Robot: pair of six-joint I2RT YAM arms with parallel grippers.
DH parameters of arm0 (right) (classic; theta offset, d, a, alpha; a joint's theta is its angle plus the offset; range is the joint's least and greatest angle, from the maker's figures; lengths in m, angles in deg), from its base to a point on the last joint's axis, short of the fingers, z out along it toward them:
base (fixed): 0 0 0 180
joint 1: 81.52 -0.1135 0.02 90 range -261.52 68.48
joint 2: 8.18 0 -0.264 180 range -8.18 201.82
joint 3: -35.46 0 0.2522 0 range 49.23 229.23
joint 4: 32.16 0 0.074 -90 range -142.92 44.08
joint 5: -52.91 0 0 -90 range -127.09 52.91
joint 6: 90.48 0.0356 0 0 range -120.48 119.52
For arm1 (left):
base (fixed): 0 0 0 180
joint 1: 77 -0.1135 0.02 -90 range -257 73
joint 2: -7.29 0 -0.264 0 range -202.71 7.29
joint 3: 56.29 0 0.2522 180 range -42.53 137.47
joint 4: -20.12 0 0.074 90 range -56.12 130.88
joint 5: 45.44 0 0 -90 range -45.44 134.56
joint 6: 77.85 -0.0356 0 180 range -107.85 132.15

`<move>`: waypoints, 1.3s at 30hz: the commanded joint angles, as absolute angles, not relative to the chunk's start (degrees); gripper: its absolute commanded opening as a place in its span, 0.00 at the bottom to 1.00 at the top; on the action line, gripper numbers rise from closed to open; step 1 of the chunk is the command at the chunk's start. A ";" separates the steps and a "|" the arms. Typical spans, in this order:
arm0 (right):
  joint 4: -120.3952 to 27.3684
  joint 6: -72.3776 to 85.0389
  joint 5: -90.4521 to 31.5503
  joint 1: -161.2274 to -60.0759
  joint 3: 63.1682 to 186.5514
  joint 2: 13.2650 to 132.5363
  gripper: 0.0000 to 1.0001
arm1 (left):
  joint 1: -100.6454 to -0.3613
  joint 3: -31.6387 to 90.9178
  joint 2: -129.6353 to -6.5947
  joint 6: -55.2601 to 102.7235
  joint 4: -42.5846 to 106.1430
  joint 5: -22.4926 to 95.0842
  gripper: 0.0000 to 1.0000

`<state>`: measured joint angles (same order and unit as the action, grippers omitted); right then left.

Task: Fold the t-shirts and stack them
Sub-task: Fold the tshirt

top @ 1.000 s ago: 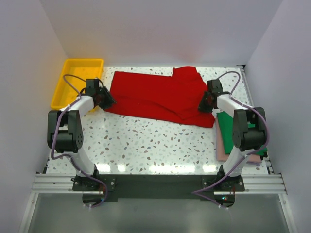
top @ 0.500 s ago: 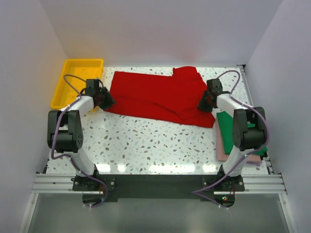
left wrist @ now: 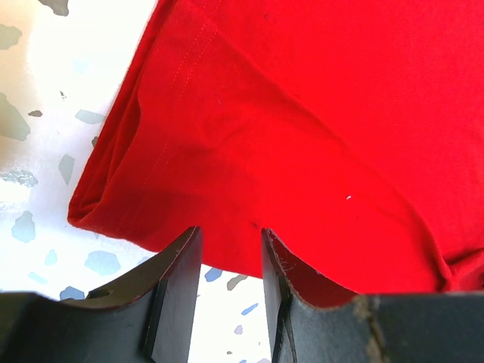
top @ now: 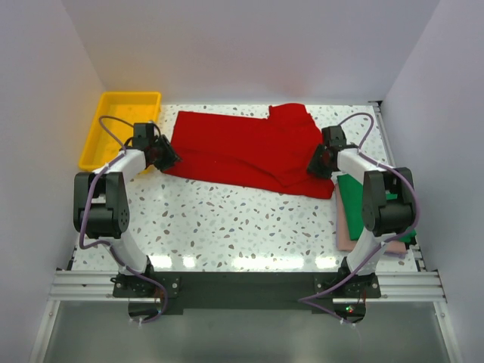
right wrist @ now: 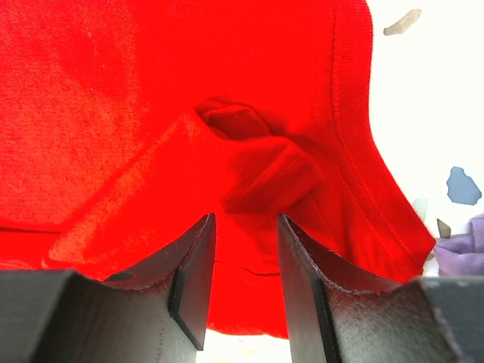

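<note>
A red t-shirt (top: 246, 149) lies spread across the back of the table, its right side bunched. My left gripper (top: 168, 157) is open at the shirt's left edge; in the left wrist view (left wrist: 231, 240) its jaw tips are over the red shirt (left wrist: 249, 174) with the hem between them. My right gripper (top: 318, 165) is open at the shirt's right edge; in the right wrist view (right wrist: 246, 231) its jaws straddle a red fold (right wrist: 257, 170). A folded green shirt (top: 355, 193) lies on a folded pink one (top: 346, 236) at the right.
A yellow tray (top: 121, 125) stands at the back left beside my left arm. The table's right edge (top: 389, 151) runs close behind the right arm. White walls enclose the back and sides. Speckled tabletop (top: 234, 219) lies in front of the shirt.
</note>
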<state>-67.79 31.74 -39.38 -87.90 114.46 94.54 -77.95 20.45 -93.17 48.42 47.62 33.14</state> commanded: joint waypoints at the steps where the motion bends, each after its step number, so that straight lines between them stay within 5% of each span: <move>1: -66.14 31.24 -40.70 -88.03 116.29 94.91 0.41 | -77.71 20.31 -90.27 46.87 45.13 32.34 0.42; 12: -65.34 31.42 -40.08 -88.20 116.20 96.50 0.40 | -77.71 20.31 -90.44 46.87 45.05 32.16 0.42; 25: -67.63 31.68 -39.82 -88.82 122.60 96.76 0.00 | -77.71 20.31 -90.44 46.78 45.31 32.52 0.42; 39: -73.25 32.56 -37.44 -89.35 139.74 106.42 0.00 | -77.71 20.40 -90.97 46.69 45.31 32.34 0.41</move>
<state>-71.26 31.92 -38.52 -89.19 135.44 104.39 -77.95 20.45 -92.96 48.34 47.66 32.96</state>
